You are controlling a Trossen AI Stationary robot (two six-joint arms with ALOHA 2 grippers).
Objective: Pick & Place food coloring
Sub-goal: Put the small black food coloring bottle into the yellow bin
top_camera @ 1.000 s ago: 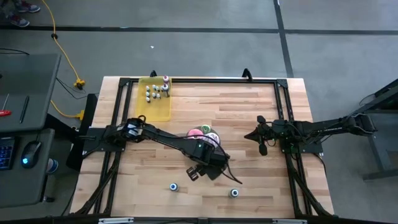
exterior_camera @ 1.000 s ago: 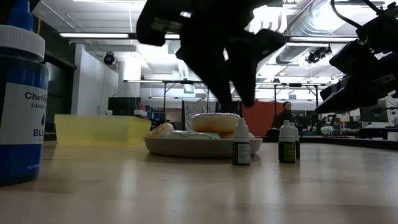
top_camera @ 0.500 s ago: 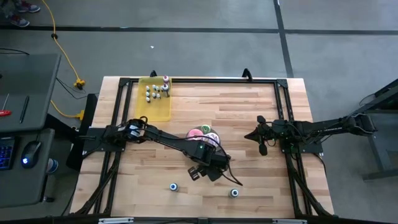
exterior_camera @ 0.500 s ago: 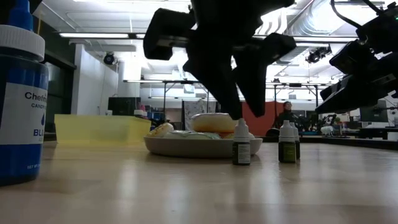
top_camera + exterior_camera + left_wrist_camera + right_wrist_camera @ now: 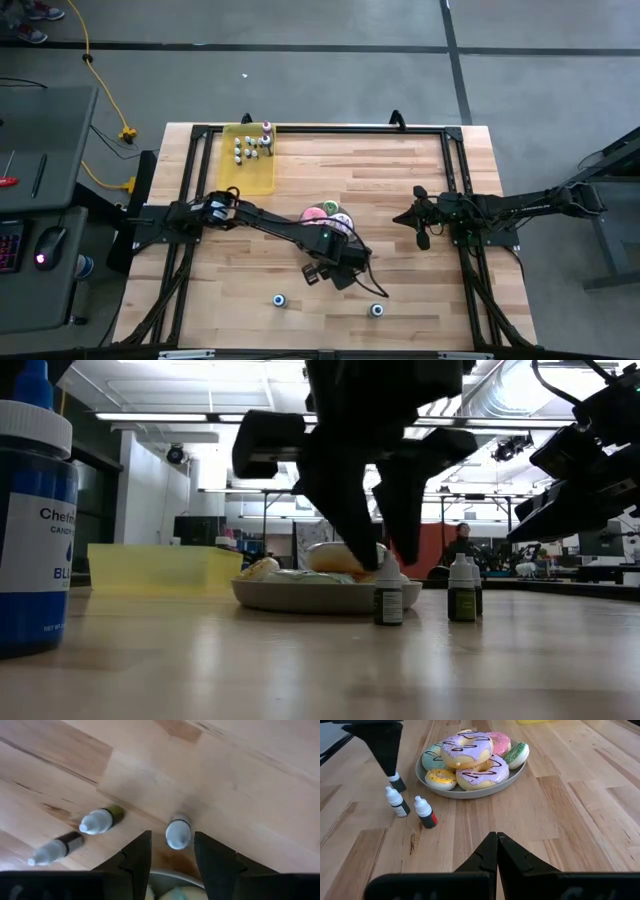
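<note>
In the high view the table (image 5: 400, 190) fills the centre of the frame, with a tray (image 5: 247, 178) at its upper left holding a cluster of small bottles (image 5: 251, 147) in its upper part, and the plate of doughnuts (image 5: 322, 213) at mid-table. The left gripper (image 5: 343, 274) sits just below and right of that plate, over three bottles (image 5: 410, 802) standing on the table beside the plate's rim — in the left wrist view one bottle (image 5: 178, 832) stands between the two fingers, the other two off to one side. Two more bottles (image 5: 281, 300) stand near the lower edge of the table, well apart from each other, and the right gripper (image 5: 418, 222) waits at the table's right side.
</note>
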